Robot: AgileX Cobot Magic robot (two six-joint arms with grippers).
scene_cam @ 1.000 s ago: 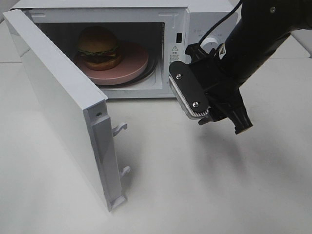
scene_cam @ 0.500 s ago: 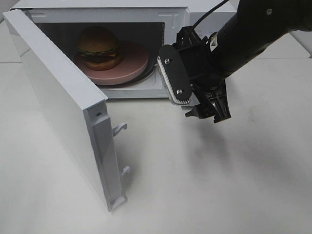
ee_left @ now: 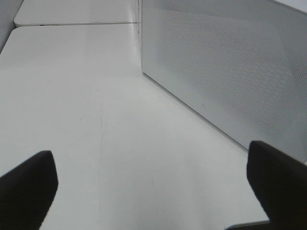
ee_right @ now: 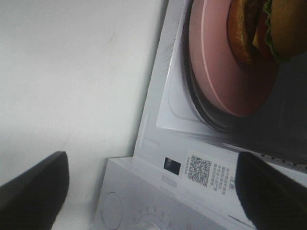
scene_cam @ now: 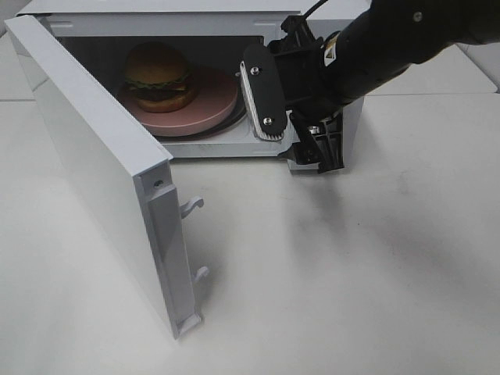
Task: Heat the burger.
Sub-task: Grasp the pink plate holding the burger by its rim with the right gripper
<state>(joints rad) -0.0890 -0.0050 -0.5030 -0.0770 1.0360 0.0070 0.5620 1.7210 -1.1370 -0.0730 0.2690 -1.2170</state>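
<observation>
The burger sits on a round pink plate inside the open white microwave; the right wrist view shows the burger and plate too. My right gripper hangs open and empty just in front of the oven's right front edge, near the control panel, clear of the plate. In its own view the right gripper has both dark fingers spread wide. My left gripper is open with nothing between its fingers, low over the table beside the door's outer face. It is out of the overhead view.
The microwave door is swung wide toward the front left, its latch hooks pointing right. White tabletop spreads in front and to the right. The control knob shows by the right gripper.
The right arm has moved left and back, from in front of the control panel to the right edge of the oven opening. Burger, plate and door have stayed put.
</observation>
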